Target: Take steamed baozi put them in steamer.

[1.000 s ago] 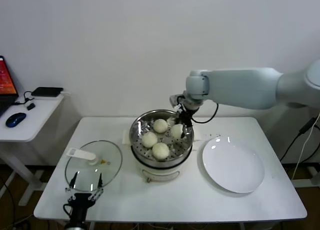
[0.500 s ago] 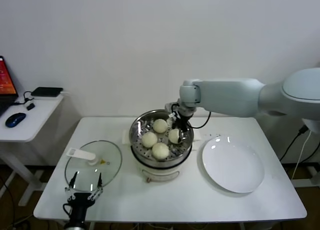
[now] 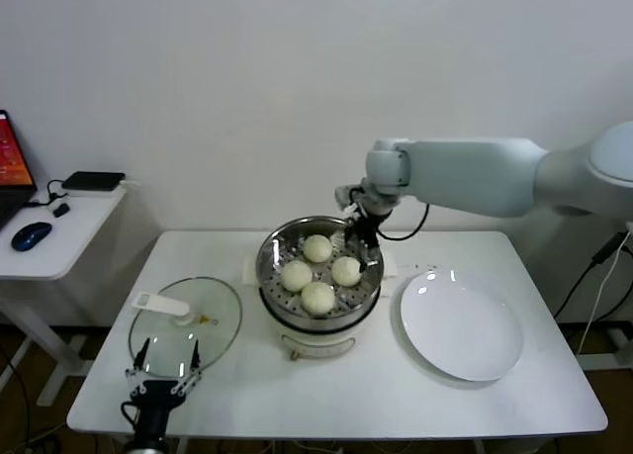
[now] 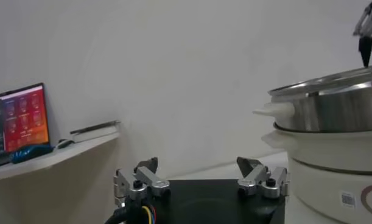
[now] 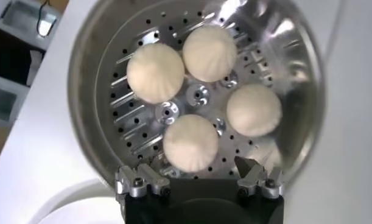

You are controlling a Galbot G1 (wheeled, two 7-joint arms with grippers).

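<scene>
The steamer (image 3: 265,268) stands mid-table on its white base, with several off-white steamed baozi (image 3: 346,271) lying on its perforated tray. My right gripper (image 3: 360,232) hovers open just above the pot's back right rim, touching no bun. From the right wrist, the baozi (image 5: 190,142) sit in a ring on the tray (image 5: 122,100), and my right gripper (image 5: 195,168) is open and empty above the nearest one. My left gripper (image 3: 164,373) is parked open at the table's front left; in its own view the left gripper (image 4: 198,164) holds nothing beside the steamer (image 4: 332,106).
A flat white plate (image 3: 461,325) lies right of the steamer. A round glass lid (image 3: 185,325) with a white handle rests to its left, just behind my left gripper. A side table with a blue mouse (image 3: 30,235) stands at the far left.
My right gripper opened and let go of the baozi, which now rests on the tray's right side. The gripper then lifted back toward the rear rim.
</scene>
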